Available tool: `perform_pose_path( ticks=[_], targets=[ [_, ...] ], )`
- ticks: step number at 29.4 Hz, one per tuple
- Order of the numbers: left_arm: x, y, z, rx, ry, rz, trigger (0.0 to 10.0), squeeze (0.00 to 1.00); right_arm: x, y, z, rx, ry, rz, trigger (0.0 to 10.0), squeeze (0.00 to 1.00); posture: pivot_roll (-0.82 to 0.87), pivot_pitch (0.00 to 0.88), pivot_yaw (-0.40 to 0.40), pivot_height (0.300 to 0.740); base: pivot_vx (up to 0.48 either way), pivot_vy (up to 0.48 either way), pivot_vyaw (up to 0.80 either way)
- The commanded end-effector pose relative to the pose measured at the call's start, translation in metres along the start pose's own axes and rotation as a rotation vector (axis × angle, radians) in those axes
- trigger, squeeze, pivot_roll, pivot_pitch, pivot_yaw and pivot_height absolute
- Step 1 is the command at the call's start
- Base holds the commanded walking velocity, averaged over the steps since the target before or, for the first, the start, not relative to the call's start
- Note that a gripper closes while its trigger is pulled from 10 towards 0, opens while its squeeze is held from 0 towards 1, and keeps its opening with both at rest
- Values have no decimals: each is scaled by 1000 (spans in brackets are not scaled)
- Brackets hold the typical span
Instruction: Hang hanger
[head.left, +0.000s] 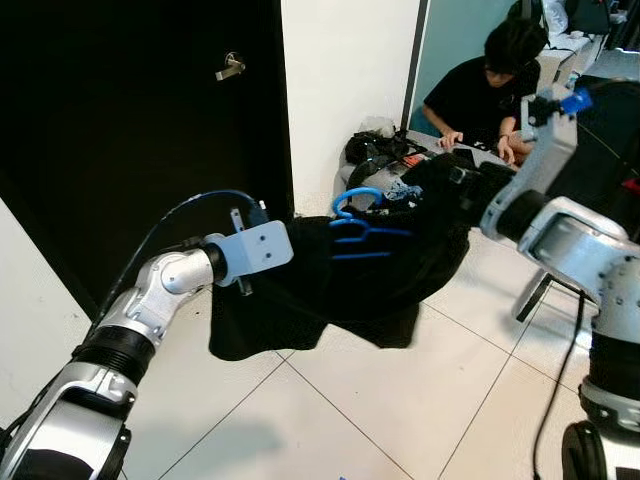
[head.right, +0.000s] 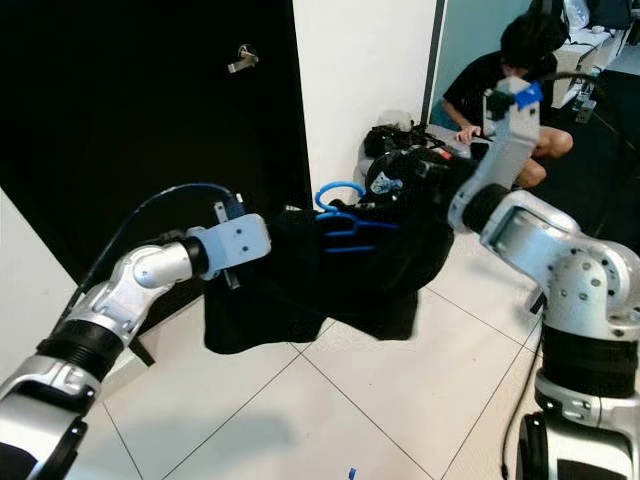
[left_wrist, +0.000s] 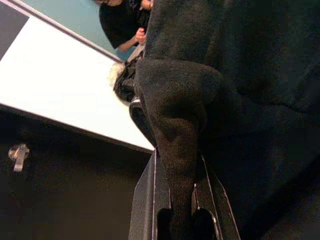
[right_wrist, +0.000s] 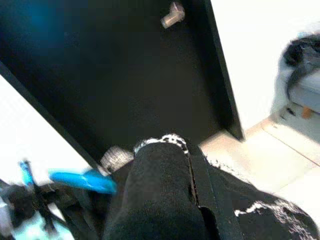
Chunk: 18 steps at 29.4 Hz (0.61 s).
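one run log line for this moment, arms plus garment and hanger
left gripper: shut on black garment | right gripper: shut on black garment | blue hanger: in garment, unhung | black door: ahead

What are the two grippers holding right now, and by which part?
Both hold the black garment on the blue hanger: left gripper and right gripper each pinch a fabric fold.

No readable text, labels, brands, numbers or signs anywhere. Nothing legible on the black garment (head.left: 330, 290), the blue hanger (head.left: 357, 225), the dark door (head.left: 120, 120) or the white wall (head.left: 345, 80).
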<state>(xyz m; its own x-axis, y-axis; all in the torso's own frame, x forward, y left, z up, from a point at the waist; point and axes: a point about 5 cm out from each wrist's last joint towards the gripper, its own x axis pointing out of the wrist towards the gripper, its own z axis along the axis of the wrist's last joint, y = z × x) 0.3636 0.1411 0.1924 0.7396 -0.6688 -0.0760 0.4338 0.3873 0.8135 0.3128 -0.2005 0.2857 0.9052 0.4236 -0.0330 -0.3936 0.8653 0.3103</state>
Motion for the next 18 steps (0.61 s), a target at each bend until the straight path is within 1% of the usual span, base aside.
perform_pose_path(
  ticks=[1, 2, 3, 4, 5, 6, 8, 9, 10, 12, 13, 14, 15, 16, 17, 18],
  targets=[
    [-10, 13, -12, -13, 63, 60, 10000, 0, -1, 3, -6, -17, 37, 19, 10000, 145, -27, 0, 17, 740, 0, 0, 0],
    [-11, 16, -13, -21, 70, 73, 10000, 0, -3, 4, -14, -32, 81, 34, 10000, 145, -26, 0, 17, 740, 0, 0, 0],
    [-11, 16, -13, -21, 70, 73, 10000, 0, -3, 4, -14, -32, 81, 34, 10000, 145, -26, 0, 17, 740, 0, 0, 0],
    [-11, 18, -13, -32, 70, 86, 10000, 0, -3, 8, -22, -45, 116, 57, 10000, 941, -25, 0, 17, 740, 0, 0, 0],
    [-10, 18, -11, -54, 61, 99, 10000, 0, -2, 14, -28, -50, 135, 85, 10000, 1000, -24, 0, 17, 740, 0, 0, 0],
    [-10, 18, -11, -54, 61, 99, 10000, 0, -2, 14, -28, -50, 135, 85, 10000, 1000, -24, 0, 17, 740, 0, 0, 0],
    [-7, 16, -7, -91, 42, 114, 10000, 0, 0, 23, -35, -50, 148, 129, 10000, 1000, -24, 0, 17, 740, 0, 0, 0],
    [-7, 16, -7, -91, 42, 114, 10000, 0, 0, 23, -35, -50, 148, 129, 10000, 1000, -24, 0, 17, 740, 0, 0, 0],
    [-5, 14, -5, -110, 34, 118, 10000, 0, 1, 28, -38, -55, 151, 160, 10000, 1000, -26, 0, 18, 740, 0, 0, 0],
    [-5, 14, -5, -110, 34, 118, 10000, 0, 1, 28, -38, -55, 151, 160, 10000, 1000, -26, 0, 18, 740, 0, 0, 0],
    [-3, 12, -4, -128, 29, 123, 10000, 0, 1, 33, -40, -61, 153, 194, 10000, 1000, -25, 0, 17, 740, 0, 0, 0],
    [-1, 10, -3, -155, 24, 135, 10000, 0, 0, 42, -43, -74, 158, 252, 10000, 1000, -28, 0, 15, 740, 0, 0, 0],
    [-1, 10, -3, -155, 24, 135, 10000, 0, 0, 42, -43, -74, 158, 252, 10000, 1000, -28, 0, 15, 740, 0, 0, 0],
    [1, 8, -1, -188, 20, 152, 10000, 0, -2, 49, -47, -86, 167, 300, 10000, 1000, -29, 0, 15, 740, 0, 0, 0],
    [1, 8, -1, -188, 20, 152, 10000, 0, -2, 49, -47, -86, 167, 300, 10000, 1000, -29, 0, 15, 740, 0, 0, 0],
    [4, 6, -1, -244, 16, 173, 10000, 0, -3, 53, -53, -100, 188, 324, 10000, 1000, -31, 0, 16, 740, 0, 0, 0]
  ],
)
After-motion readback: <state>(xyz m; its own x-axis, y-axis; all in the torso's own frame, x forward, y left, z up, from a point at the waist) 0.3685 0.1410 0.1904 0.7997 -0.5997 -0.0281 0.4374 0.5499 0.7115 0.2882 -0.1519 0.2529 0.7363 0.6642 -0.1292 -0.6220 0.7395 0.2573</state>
